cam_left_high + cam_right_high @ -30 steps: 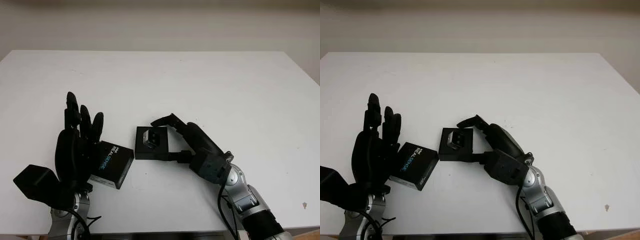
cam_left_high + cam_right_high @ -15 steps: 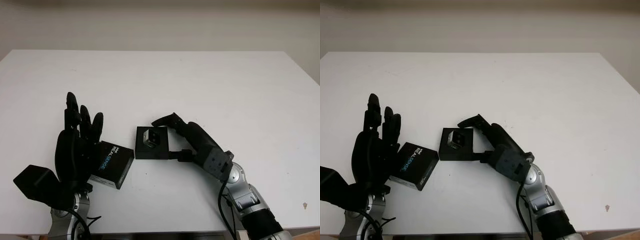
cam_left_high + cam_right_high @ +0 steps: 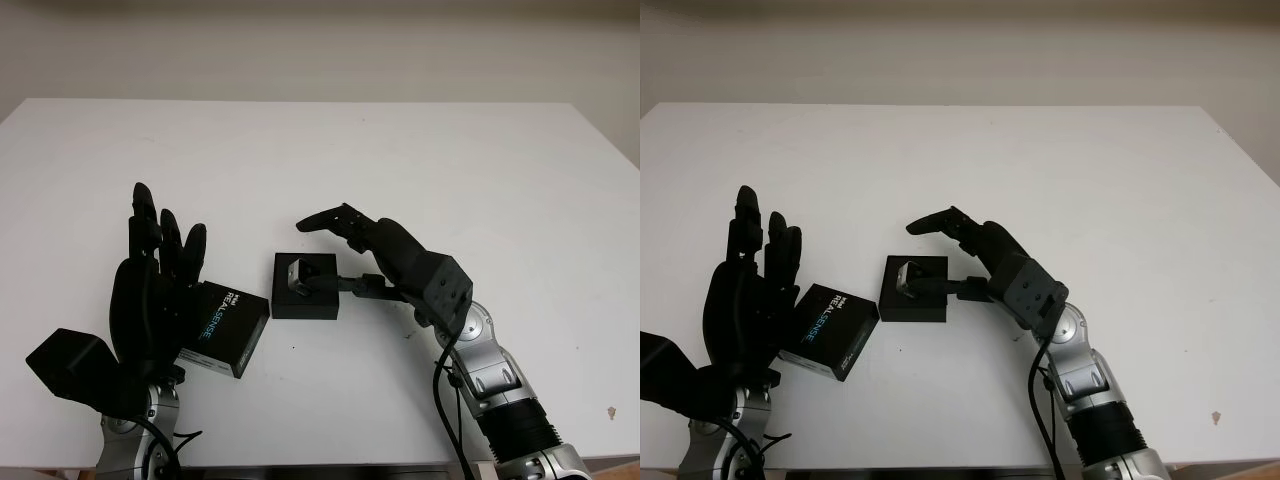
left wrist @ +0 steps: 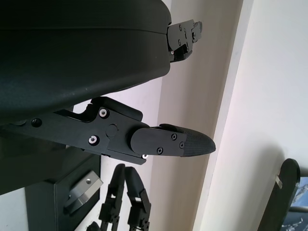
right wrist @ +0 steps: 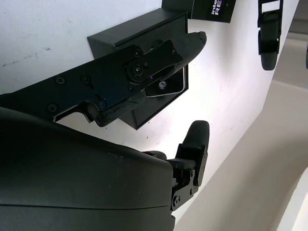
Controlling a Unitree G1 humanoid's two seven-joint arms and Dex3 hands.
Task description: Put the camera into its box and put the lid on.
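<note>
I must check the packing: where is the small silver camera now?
The small silver camera sits inside the open black box at the table's middle, with the right hand over it and the black printed lid to its left.

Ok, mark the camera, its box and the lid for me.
camera (image 3: 300, 277): left eye view, on its silver body.
box (image 3: 322, 304): left eye view, on the black front wall.
lid (image 3: 228, 327): left eye view, on the printed top, beside the left hand (image 3: 150, 300).
</note>
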